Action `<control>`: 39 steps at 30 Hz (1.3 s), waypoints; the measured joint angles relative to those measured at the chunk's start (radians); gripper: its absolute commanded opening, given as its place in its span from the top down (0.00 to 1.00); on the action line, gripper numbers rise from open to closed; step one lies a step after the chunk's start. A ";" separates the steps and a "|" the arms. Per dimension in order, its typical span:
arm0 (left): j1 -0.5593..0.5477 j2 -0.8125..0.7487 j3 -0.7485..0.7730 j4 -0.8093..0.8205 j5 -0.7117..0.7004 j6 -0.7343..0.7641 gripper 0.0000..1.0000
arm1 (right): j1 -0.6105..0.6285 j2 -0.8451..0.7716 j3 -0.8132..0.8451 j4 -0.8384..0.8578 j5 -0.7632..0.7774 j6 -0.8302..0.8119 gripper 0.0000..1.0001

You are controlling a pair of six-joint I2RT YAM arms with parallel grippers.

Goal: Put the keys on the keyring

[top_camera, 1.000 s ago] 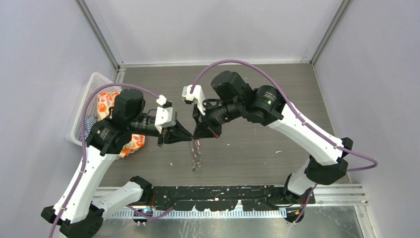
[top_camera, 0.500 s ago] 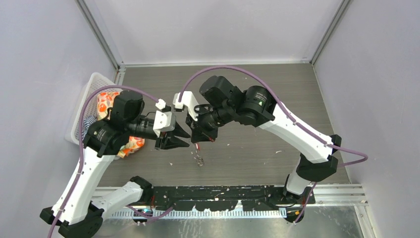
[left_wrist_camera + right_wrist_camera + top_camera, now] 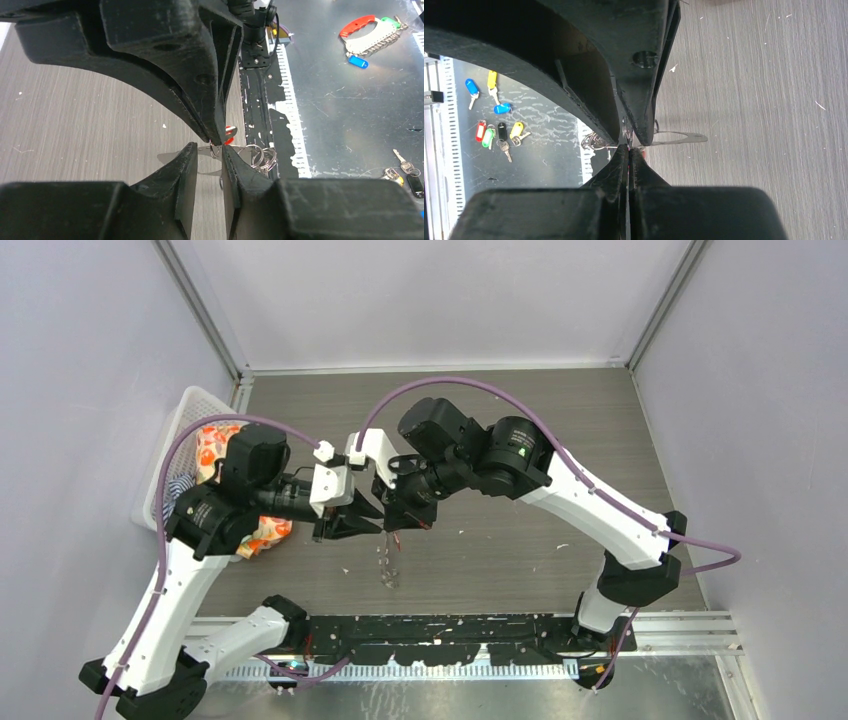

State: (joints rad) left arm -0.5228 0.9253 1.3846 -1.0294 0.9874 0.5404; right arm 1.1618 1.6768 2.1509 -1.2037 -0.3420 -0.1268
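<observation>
left gripper (image 3: 210, 149): jaws partly apart, nothing visibly clamped | right gripper (image 3: 629, 150): pinched shut on top of keyring (image 3: 388, 568) | keyring: hangs in air below the meeting tips, above table (image 3: 520, 550) | red key (image 3: 229, 133): just beside right tips

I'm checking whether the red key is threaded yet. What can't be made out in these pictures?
Top view: the hanging keyring is too small and blurred to trace its loop.
Left wrist view: the red key is mostly hidden behind the right pincer; whether it is threaded cannot be told.
Right wrist view: the shut right pincer covers whatever it pinches.
</observation>
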 measured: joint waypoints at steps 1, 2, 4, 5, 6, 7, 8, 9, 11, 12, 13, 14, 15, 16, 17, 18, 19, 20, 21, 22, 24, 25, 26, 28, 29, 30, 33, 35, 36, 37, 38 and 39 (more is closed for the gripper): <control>-0.001 0.000 0.000 0.000 -0.003 -0.001 0.77 | 0.000 0.000 0.000 0.000 0.000 0.000 0.99; -0.001 0.001 0.000 0.000 -0.009 -0.002 0.79 | 0.000 0.000 0.000 0.001 0.000 0.001 0.99; -0.001 0.001 0.000 0.000 -0.013 -0.003 0.87 | -0.001 0.000 0.000 0.005 0.000 0.002 0.99; -0.002 0.001 0.000 0.000 -0.016 -0.004 0.89 | -0.001 0.000 0.000 0.006 0.000 0.002 0.99; -0.002 0.000 0.000 0.000 -0.018 -0.006 0.90 | -0.001 0.000 0.000 0.007 0.001 0.002 0.99; -0.002 -0.001 -0.001 0.000 -0.019 -0.008 0.91 | -0.001 -0.001 -0.002 0.009 0.001 0.002 0.99; -0.002 -0.003 -0.003 0.000 -0.020 -0.009 0.91 | -0.002 -0.002 -0.006 0.014 0.001 0.002 0.99; -0.002 -0.005 -0.005 0.002 -0.021 -0.010 0.91 | -0.002 -0.004 -0.010 0.018 0.001 0.002 0.99; -0.002 -0.013 -0.014 0.007 -0.026 -0.016 0.90 | -0.002 -0.011 -0.025 0.030 0.000 0.005 0.99; -0.002 -0.016 -0.018 0.009 -0.027 -0.018 0.88 | -0.002 -0.013 -0.032 0.035 -0.002 0.006 0.99; -0.003 -0.018 -0.019 0.010 -0.027 -0.018 0.84 | -0.002 -0.015 -0.037 0.040 -0.003 0.007 0.99; -0.005 -0.021 -0.023 0.013 -0.027 -0.020 0.78 | -0.002 -0.018 -0.043 0.046 -0.006 0.009 0.99; -0.006 -0.026 -0.027 0.018 -0.030 -0.021 0.75 | -0.002 -0.021 -0.050 0.053 -0.010 0.010 0.99; -0.006 -0.031 -0.031 0.025 -0.034 -0.024 0.75 | -0.002 -0.026 -0.059 0.061 -0.013 0.014 0.99; -0.006 -0.036 -0.035 0.031 -0.038 -0.029 0.74 | -0.002 -0.032 -0.069 0.071 -0.018 0.018 0.99; -0.006 -0.039 -0.039 0.037 -0.038 -0.033 0.75 | -0.001 -0.036 -0.076 0.077 -0.021 0.021 0.99; -0.006 -0.043 -0.042 0.046 -0.039 -0.037 0.77 | -0.001 -0.042 -0.083 0.083 -0.022 0.024 0.99; -0.006 -0.044 -0.043 0.048 -0.040 -0.038 0.81 | -0.001 -0.047 -0.090 0.090 -0.023 0.026 0.99; -0.006 -0.045 -0.043 0.052 -0.042 -0.042 0.85 | -0.001 -0.050 -0.093 0.096 -0.024 0.027 0.99; -0.007 -0.046 -0.043 0.053 -0.043 -0.046 0.89 | -0.001 -0.051 -0.093 0.100 -0.024 0.028 0.99; -0.007 -0.047 -0.043 0.054 -0.046 -0.058 0.95 | -0.002 -0.054 -0.095 0.109 -0.024 0.030 0.99; -0.007 -0.048 -0.043 0.054 -0.049 -0.061 0.96 | -0.002 -0.055 -0.096 0.112 -0.024 0.031 0.99; -0.007 -0.050 -0.043 0.055 -0.051 -0.064 0.97 | -0.002 -0.055 -0.097 0.116 -0.026 0.032 0.99; -0.007 -0.052 -0.044 0.057 -0.052 -0.068 0.99 | -0.002 -0.061 -0.105 0.126 -0.026 0.033 0.99; -0.007 -0.051 -0.044 0.058 -0.052 -0.069 1.00 | -0.003 -0.063 -0.110 0.131 -0.026 0.034 0.99; -0.007 -0.051 -0.044 0.059 -0.051 -0.070 1.00 | -0.003 -0.068 -0.119 0.137 -0.027 0.036 0.99; -0.007 -0.049 -0.045 0.060 -0.049 -0.072 1.00 | -0.003 -0.081 -0.139 0.154 -0.027 0.042 0.98; -0.007 -0.048 -0.045 0.060 -0.045 -0.074 1.00 | -0.003 -0.089 -0.152 0.164 -0.027 0.047 0.83; -0.007 -0.047 -0.045 0.060 -0.045 -0.077 1.00 | -0.003 -0.094 -0.161 0.172 -0.026 0.051 0.74; -0.007 -0.046 -0.045 0.060 -0.045 -0.082 1.00 | -0.003 -0.102 -0.177 0.186 -0.025 0.056 0.65; -0.007 -0.046 -0.045 0.060 -0.045 -0.088 1.00 | -0.002 -0.112 -0.192 0.207 -0.023 0.068 0.59; -0.007 -0.047 -0.045 0.062 -0.045 -0.097 1.00 | -0.003 -0.127 -0.215 0.237 -0.017 0.078 0.52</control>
State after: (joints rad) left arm -0.5301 0.8787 1.3399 -0.9672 0.9428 0.4438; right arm 1.1591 1.5501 1.9358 -0.9672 -0.3588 -0.0490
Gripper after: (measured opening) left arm 0.010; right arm 0.310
